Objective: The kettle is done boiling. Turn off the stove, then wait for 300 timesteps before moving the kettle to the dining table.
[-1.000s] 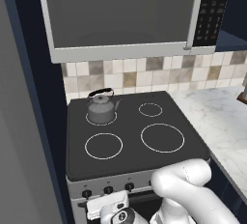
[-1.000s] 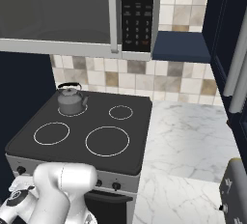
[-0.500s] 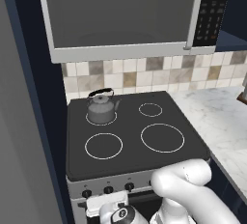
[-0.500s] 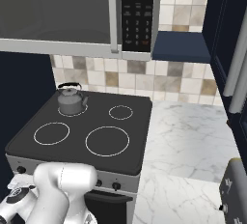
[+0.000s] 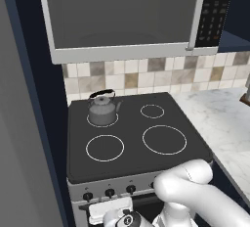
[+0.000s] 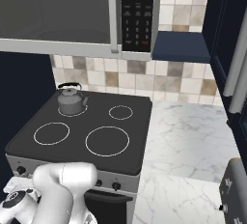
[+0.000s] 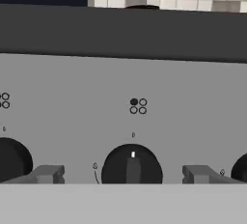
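The grey kettle [image 5: 102, 109] [image 6: 71, 102] stands upright on the rear left ring of the black stove [image 5: 132, 143] [image 6: 77, 121]. My gripper [image 5: 110, 210] [image 7: 124, 174] is low in front of the stove's silver front panel [image 7: 72, 88], and it is open. Its two fingertips [image 7: 48, 174] stand wide on either side of a black knob [image 7: 131, 166] without touching it. The knob's white mark points straight up, and the burner diagram above it marks the rear left ring. The dining table is out of view.
A microwave [image 5: 122, 15] [image 6: 58, 10] hangs over the stove. A marble counter [image 5: 219, 118] [image 6: 183, 141] runs to the right, with a silver appliance [image 6: 234, 189] at its near edge. A tall dark panel [image 5: 24, 123] borders the left. Neighbouring knobs [image 7: 12, 160] flank the centred one.
The jaws have spread apart. The arm stays low at the stove's front, and the kettle has not moved.
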